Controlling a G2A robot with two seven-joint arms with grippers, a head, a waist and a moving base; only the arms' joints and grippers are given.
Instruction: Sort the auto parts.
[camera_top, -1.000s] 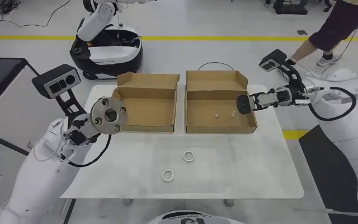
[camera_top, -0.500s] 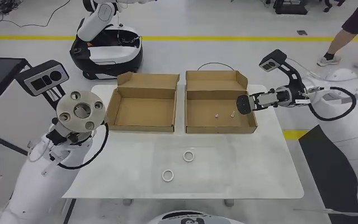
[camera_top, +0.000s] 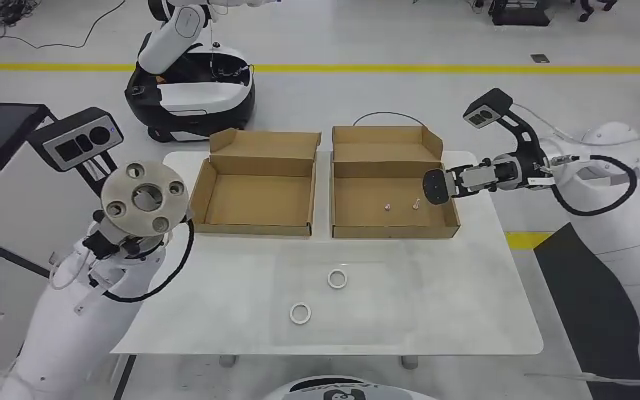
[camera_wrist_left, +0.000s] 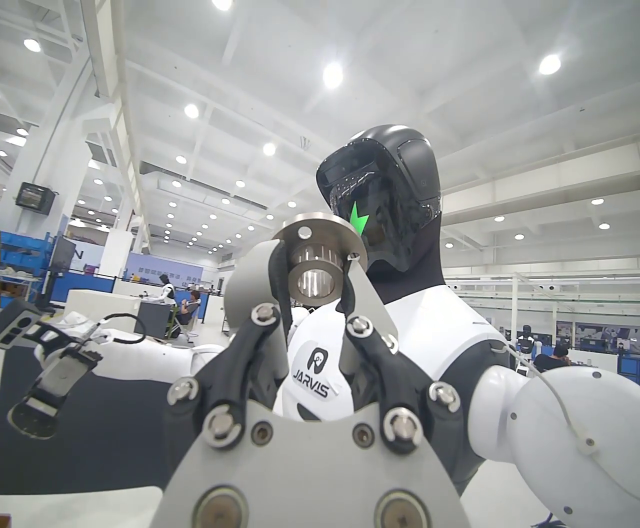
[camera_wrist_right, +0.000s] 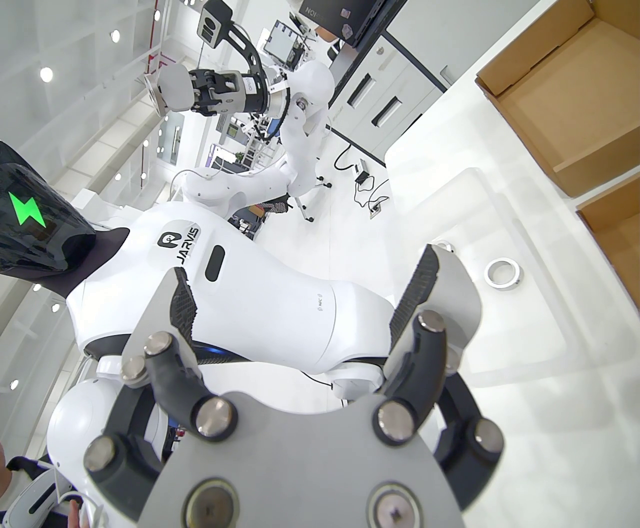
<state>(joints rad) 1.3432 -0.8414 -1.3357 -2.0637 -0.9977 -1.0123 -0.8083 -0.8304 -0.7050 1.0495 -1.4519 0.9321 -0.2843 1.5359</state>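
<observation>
My left gripper (camera_wrist_left: 311, 287) is shut on a round metal flange (camera_wrist_left: 320, 252) with bolt holes. In the top view the flange (camera_top: 146, 198) is held up, face to the camera, off the table's left edge. My right gripper (camera_wrist_right: 305, 300) stands open with nothing between its fingers, and in the top view it (camera_top: 435, 187) hovers at the right rim of the right cardboard box (camera_top: 440, 225). Two small metal parts (camera_top: 387, 208) (camera_top: 415, 204) lie in that box. Two white rings (camera_top: 338, 279) (camera_top: 300, 314) lie on the table's front middle. The left box (camera_top: 305, 205) holds nothing.
The white table (camera_top: 470, 300) has free room at the front and right. Another robot base (camera_top: 190, 95) stands behind the boxes on the floor. A cable loop (camera_top: 385, 118) lies behind the right box. The near ring (camera_wrist_right: 503, 272) also shows beside a finger of my right gripper in its wrist view.
A second ago the left gripper held the flange close to the left box's corner; it then drew back to the left and up, turning the flange face up. The right arm kept still.
</observation>
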